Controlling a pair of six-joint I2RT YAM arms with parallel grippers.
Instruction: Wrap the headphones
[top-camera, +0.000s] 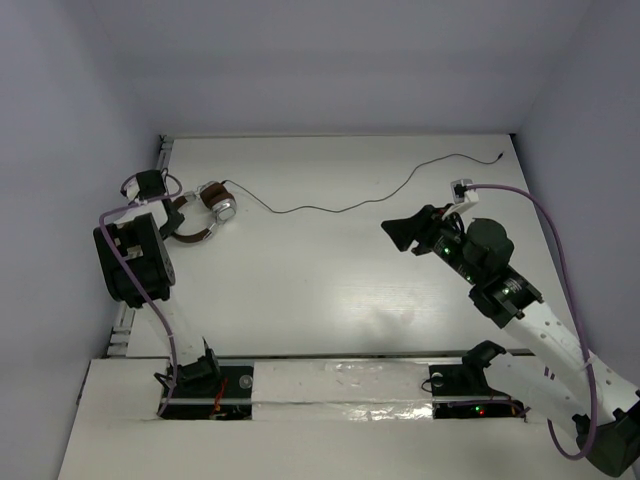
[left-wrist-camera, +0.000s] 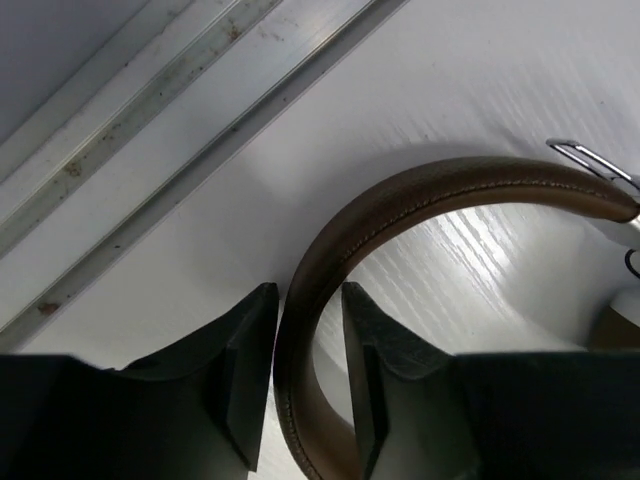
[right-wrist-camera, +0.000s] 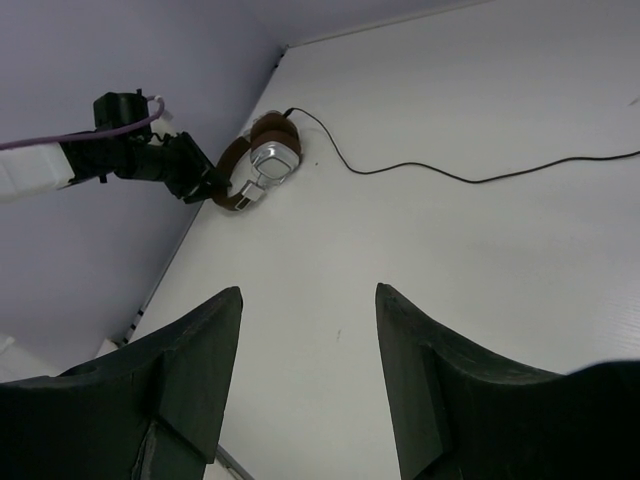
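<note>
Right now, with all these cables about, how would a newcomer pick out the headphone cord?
Start at the white table and find the headphones at its far left. The cord runs from them rightward across the far side to a loose plug. It is thin and black, lying flat, unlike the thick purple cables on the arms.

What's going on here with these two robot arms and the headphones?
The left gripper is closing on the brown headband of the headphones, which lie at the far left of the table. The black cord trails loose across the table toward the far right corner, so nothing is wrapped yet. The right gripper hangs open and empty above the right side.
</note>
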